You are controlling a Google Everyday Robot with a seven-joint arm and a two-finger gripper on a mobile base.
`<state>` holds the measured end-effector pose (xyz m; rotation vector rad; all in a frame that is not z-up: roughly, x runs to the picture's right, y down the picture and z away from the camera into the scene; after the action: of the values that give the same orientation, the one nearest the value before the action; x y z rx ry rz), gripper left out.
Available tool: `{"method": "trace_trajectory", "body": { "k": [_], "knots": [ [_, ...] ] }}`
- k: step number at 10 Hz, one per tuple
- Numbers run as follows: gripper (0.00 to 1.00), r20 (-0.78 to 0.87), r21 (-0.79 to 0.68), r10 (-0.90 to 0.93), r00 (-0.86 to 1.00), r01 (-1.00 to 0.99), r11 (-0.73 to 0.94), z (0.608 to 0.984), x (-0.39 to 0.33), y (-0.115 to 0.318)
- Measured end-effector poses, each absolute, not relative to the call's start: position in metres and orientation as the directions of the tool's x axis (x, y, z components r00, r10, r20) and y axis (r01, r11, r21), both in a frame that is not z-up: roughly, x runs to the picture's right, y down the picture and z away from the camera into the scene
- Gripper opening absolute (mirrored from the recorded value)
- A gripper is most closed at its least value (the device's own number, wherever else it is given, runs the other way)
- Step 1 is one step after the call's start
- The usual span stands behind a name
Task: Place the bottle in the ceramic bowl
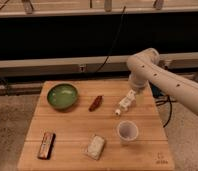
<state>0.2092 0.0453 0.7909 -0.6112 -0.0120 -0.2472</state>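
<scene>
Gripper (132, 96) is hanging at the table's (72, 150) 2 o'clock, jaws spread wide and holding nothing, just over the bottle's (124, 105) butt end. The bottle is lying flat, cap pointing toward 7 o'clock, likely inviting a top-down pinch. The ceramic bowl (62, 95) is sitting at 10 o'clock, well apart.

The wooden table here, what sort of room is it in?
Probably a robot test lab, not a home. A white robot arm holds its claw at a small white bottle on the table; a green bowl and clear cup are set out like props, and a cable hangs behind.
</scene>
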Motion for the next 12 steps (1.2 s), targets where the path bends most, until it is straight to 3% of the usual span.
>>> {"method": "trace_trajectory", "body": {
  "k": [12],
  "knots": [
    [0.80, 0.182, -0.580, -0.316, 0.931, 0.361, 0.730, 0.846, 0.205, 0.059]
  ]
}}
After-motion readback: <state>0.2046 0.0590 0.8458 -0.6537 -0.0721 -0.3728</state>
